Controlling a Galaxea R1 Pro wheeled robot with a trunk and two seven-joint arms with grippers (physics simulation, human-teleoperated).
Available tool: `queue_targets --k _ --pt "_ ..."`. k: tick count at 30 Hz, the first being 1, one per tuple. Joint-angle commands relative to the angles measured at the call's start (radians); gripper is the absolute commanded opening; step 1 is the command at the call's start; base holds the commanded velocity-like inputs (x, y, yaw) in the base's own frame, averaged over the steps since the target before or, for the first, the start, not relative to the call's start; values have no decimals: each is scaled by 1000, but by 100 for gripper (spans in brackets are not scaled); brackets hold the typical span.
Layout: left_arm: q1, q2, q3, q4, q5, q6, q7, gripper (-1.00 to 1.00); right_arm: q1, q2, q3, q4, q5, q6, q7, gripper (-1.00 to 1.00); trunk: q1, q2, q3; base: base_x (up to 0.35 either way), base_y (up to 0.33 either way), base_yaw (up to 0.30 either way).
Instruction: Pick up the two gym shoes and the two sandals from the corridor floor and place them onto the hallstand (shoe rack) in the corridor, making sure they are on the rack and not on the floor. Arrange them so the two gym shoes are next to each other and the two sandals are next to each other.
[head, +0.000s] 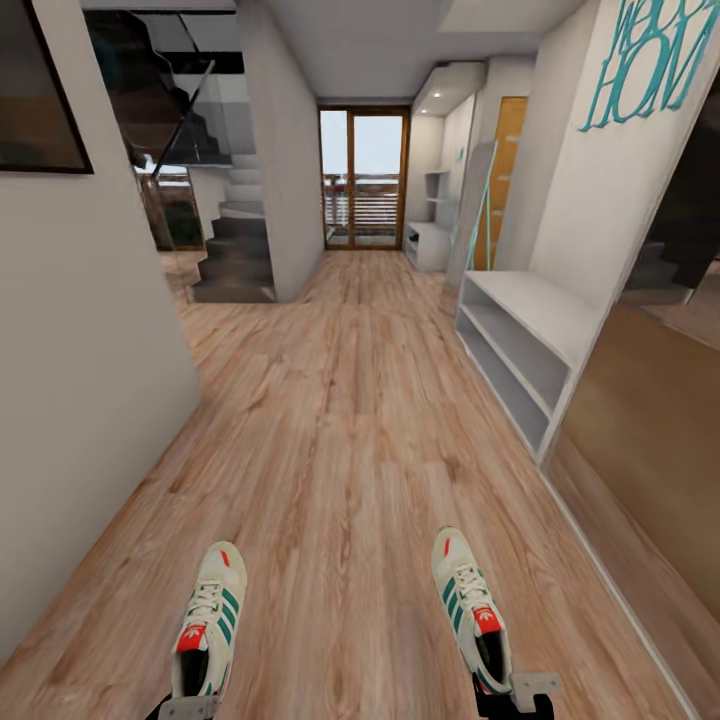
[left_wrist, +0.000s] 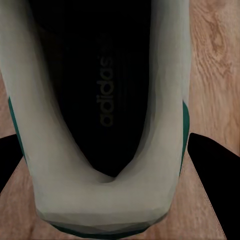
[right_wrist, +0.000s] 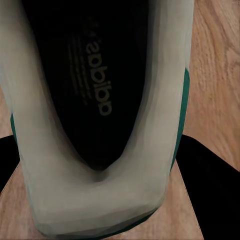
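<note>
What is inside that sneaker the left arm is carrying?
Looking into the left gym shoe, there is a dark insole printed "adidas" and nothing else lying on it. The toe end runs out of view, so what is deeper inside cannot be seen.

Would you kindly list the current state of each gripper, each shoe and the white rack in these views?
left gripper: shut on the left gym shoe's heel.
right gripper: shut on the right gym shoe's heel.
left gym shoe: held, toe pointing away.
right gym shoe: held, toe pointing away.
hallstand: both tiers and top bare, by the right wall.
</note>
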Motion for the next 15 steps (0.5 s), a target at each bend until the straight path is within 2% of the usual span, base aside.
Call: queue_targets --k 1,15 --pt "-1 0 9 0 -9 -3 -6 -100 -1 0 -3 1 6 -3 -2 -100 0 0 -1 339 0 -1" --pt "-1 0 9 0 -9 -5 -7 -100 -1 0 -3 1 7 -1 -1 -100 0 0 -1 339 0 0"
